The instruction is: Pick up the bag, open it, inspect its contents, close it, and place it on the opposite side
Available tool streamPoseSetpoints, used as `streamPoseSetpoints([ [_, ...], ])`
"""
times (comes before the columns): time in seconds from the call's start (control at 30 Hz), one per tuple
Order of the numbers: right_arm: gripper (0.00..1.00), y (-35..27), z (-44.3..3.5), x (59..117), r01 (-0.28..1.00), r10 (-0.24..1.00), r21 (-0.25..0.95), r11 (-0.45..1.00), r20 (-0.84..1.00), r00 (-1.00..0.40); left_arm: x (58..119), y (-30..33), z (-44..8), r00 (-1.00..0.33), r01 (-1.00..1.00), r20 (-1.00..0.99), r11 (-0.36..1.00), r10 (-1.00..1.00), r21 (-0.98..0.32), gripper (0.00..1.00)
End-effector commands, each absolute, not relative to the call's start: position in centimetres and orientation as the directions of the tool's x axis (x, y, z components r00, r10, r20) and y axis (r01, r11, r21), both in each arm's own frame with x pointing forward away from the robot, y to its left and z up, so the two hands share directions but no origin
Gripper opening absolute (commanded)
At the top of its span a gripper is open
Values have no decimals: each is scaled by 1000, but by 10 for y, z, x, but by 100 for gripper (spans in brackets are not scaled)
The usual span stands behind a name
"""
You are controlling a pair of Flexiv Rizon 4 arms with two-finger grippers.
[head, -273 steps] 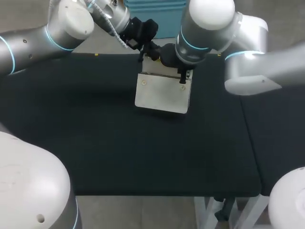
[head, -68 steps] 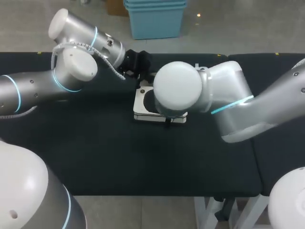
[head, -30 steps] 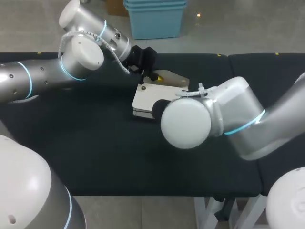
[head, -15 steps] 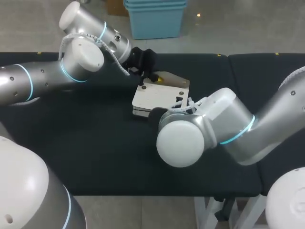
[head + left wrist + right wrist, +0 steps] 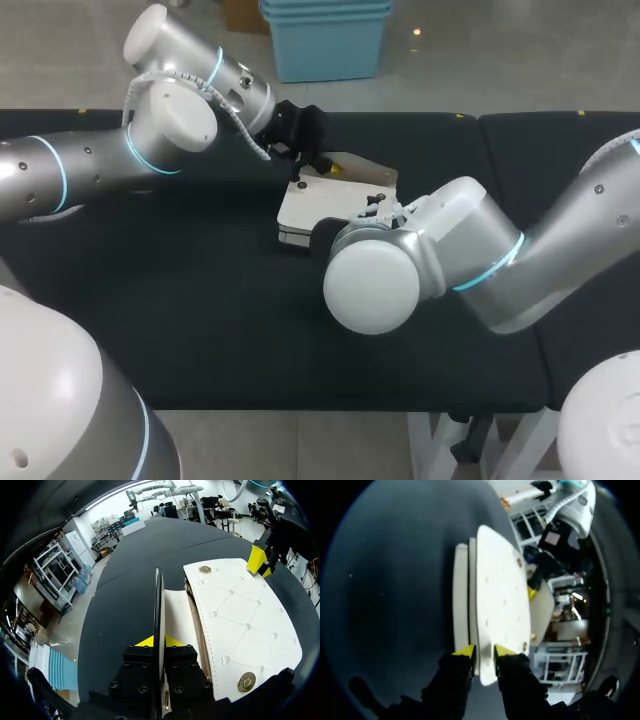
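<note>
Bag lay on the tabletop, both pincers clamped on it.
Left pincer gripped a thin edge; right pincer pinched the flap opposite. Overhead, the right arm hid the bag's near part.

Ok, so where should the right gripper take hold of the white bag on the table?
Probably the end edge of the bag facing the right gripper, coming in low along the table. The bag lies flat, its thin quilted top layer sticks out there, and the left gripper pinches a panel along another edge.
</note>
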State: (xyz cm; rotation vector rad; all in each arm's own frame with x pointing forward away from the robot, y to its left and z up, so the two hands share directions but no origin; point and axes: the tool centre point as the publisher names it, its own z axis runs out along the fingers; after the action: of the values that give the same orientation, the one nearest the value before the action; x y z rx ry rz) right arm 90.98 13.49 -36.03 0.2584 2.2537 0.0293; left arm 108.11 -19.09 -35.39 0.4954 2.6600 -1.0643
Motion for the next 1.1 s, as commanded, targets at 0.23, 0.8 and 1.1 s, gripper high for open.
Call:
streamPoseSetpoints([
  [0.23,12,134,-364,909,196,212,114,974,-767,-606,1080,-190,-357,-909,409,-343,673,239,-616,0],
  [0.8,0,135,-367,912,210,230,129,969,-777,-586,1061,-184,-359,-839,535,-457,603,296,-592,0],
  [1.1,0,136,-369,911,224,242,132,966,-770,-591,1033,-185,-358,-704,683,-629,558,331,-471,0],
])
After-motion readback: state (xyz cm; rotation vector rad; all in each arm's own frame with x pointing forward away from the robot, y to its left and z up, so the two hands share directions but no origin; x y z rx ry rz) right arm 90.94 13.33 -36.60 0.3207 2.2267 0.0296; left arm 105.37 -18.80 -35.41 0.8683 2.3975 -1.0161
